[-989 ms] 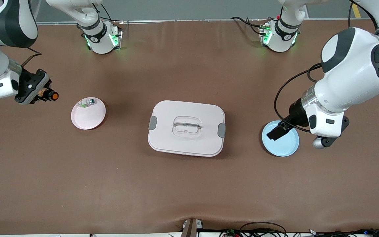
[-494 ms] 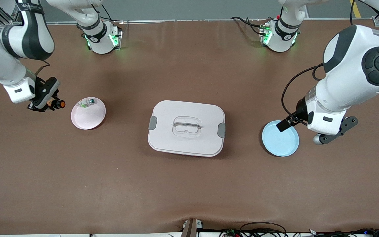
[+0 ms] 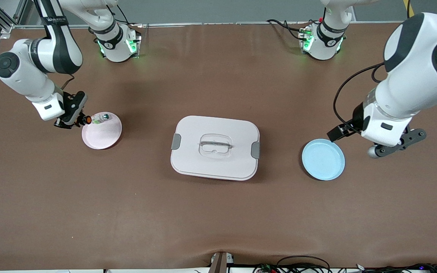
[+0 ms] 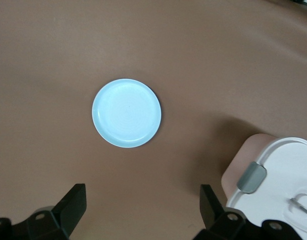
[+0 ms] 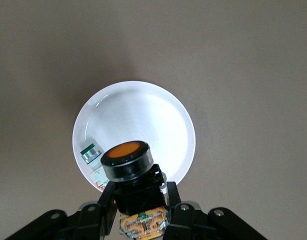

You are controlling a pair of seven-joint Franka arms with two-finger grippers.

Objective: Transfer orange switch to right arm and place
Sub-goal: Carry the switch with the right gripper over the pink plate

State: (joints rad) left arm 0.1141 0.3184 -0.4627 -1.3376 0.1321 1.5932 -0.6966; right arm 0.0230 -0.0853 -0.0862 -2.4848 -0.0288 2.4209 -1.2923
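The right gripper [image 3: 77, 120] is clamping the orange switch [image 3: 86, 120] by its body, cap pointing out, over the rim of the pink plate [image 3: 102, 135], probably for setting it beside the small green part [image 3: 100, 118] there; the left gripper [image 4: 143, 212] is moving away, wide and empty, from the blue plate [image 3: 323, 159] on the desk [image 3: 218, 212].

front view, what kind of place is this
Probably a robot lab bench: two white arms bolted along a brown mat, loose cables at its edge, and only staged props, such as a pink plate and a lidded box.
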